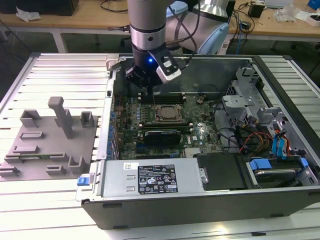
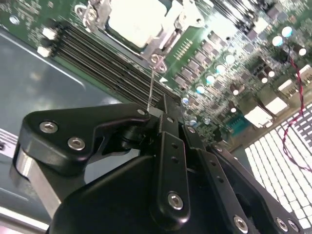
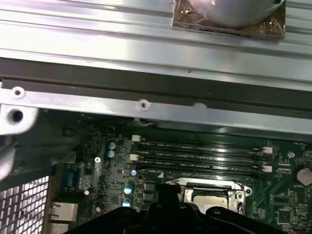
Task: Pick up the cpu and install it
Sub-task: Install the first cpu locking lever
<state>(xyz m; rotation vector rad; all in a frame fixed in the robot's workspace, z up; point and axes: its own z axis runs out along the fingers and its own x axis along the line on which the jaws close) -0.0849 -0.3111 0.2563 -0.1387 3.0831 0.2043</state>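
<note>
cpu: the silvery square chip (image 1: 165, 114) lies flat in the socket at the middle of the motherboard, inside the socket's metal frame; in the second wrist view it shows as a bright pale square (image 2: 134, 19), and in the first wrist view its metal top (image 3: 208, 196) peeks out just past the black gripper body.
gripper: the black gripper (image 1: 148, 86) hangs over the rear part of the board, above the memory slots and just behind the socket; nothing is held in it, and its fingers (image 2: 168, 119) stand narrow, drawn close together, in the second wrist view.
lever: a thin metal rod (image 2: 151, 87) rises from the socket frame's corner to the fingertips in the second wrist view; whether the fingers pinch it I cannot tell.
memory slots: long dark slots (image 3: 200, 157) run side by side between the socket and the case wall.
motherboard: green board (image 1: 150, 125) lies flat in the bottom of the open case, with round capacitors (image 2: 209, 79) near the socket.
expansion card: a dark card (image 1: 160, 136) sits just in front of the socket in the exterior view.
computer case: open tower (image 1: 165, 207) lies on its side on the slatted metal table (image 1: 60, 67).
power supply: a grey box with a label (image 1: 155, 179) fills the near edge of the case.
fixture: grey plastic blocks (image 1: 47, 142) rest on the table at the exterior view's left, close beside the case.
drive bay: blue-tabbed brackets and cables (image 1: 277, 150) sit at the exterior view's right inside the case.
</note>
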